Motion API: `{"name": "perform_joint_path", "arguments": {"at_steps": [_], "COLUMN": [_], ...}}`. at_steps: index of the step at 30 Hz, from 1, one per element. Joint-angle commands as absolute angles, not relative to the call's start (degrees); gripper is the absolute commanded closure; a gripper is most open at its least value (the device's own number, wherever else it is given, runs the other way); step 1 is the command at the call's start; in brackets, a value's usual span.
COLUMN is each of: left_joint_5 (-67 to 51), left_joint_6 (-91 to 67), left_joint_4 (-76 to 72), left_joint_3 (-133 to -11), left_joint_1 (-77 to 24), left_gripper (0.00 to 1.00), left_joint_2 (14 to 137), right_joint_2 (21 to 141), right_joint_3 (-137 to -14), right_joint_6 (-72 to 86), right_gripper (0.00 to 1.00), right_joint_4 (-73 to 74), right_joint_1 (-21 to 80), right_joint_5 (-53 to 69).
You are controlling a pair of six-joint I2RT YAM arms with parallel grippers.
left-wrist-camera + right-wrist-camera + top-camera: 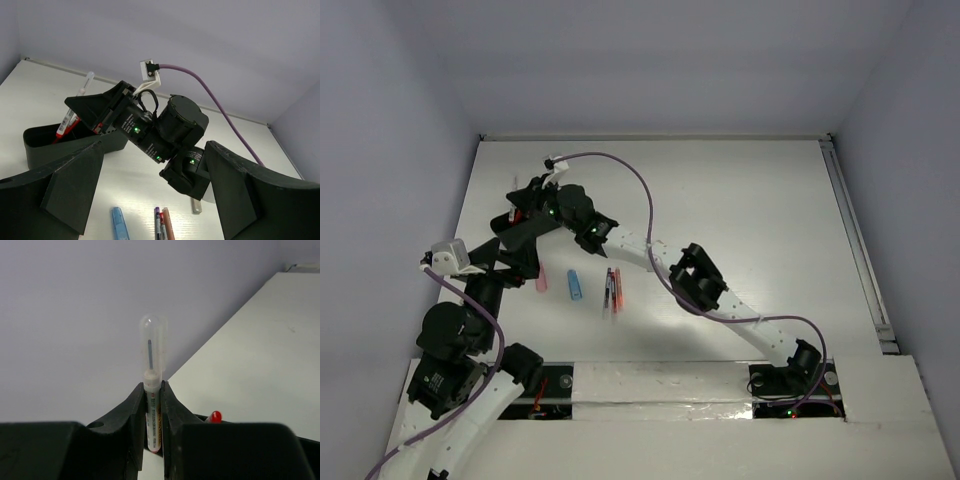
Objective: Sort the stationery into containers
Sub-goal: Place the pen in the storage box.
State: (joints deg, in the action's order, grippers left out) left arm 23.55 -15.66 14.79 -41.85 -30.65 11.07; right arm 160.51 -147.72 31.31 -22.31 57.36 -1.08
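My right gripper (pixel 154 390) is shut on a white pen (pixel 153 415) with a clear cap, holding it upright. In the left wrist view this gripper (pixel 85 112) hangs over the long black container (pixel 45 145), where a red pen (pixel 67 122) leans inside. My left gripper (pixel 155 165) is open and holds nothing, just in front of the container. On the table below it lie a blue capsule piece (pixel 120 225), a few pens side by side (pixel 162 225) and a small pale block (pixel 197 205). From above, a pink piece (pixel 542 282) lies left of the blue one (pixel 575 286).
The right arm (pixel 720 300) reaches diagonally across the table from its base to the far left. Both grippers crowd the same left spot (pixel 525 235). A purple cable (pixel 630 175) loops above the right wrist. Walls close off the table on three sides.
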Motion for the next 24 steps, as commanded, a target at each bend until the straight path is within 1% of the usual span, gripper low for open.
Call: {"name": "perform_joint_path", "arguments": {"at_steps": [1, 6, 18, 19, 21, 22, 24], "left_joint_5": [23.12, 22.68, 22.59, 22.59, 22.50, 22.41, 22.41], "left_joint_6": [-15.12, -15.12, -14.42, -14.50, -14.41, -14.41, -14.33], "left_joint_4": [11.78, 11.34, 11.25, 11.25, 11.16, 11.16, 11.16], "left_joint_3": [-41.40, -41.31, -41.04, -41.04, -41.05, -40.96, -41.04], "left_joint_1": [-30.59, -30.59, -30.59, -30.59, -30.59, -30.59, -30.59], "left_gripper": [0.21, 0.22, 0.22, 0.22, 0.23, 0.23, 0.23], "left_joint_2": [10.72, 10.81, 10.37, 10.37, 10.37, 10.28, 10.20], "right_joint_2": [162.51, 163.91, 165.50, 165.32, 164.89, 164.71, 164.44], "right_joint_3": [-151.70, -152.14, -152.93, -152.67, -151.79, -151.53, -150.82], "right_joint_6": [28.39, 26.63, 24.26, 24.00, 23.64, 23.56, 22.94], "right_gripper": [1.00, 1.00, 1.00, 0.99, 0.92, 0.83, 0.74], "right_joint_4": [-26.54, -26.98, -28.39, -28.56, -28.74, -28.83, -28.92], "right_joint_1": [57.83, 58.45, 58.97, 58.97, 58.97, 58.97, 59.50], "right_joint_5": [-6.67, -9.31, -8.88, -8.70, -8.09, -7.48, -7.12]}}
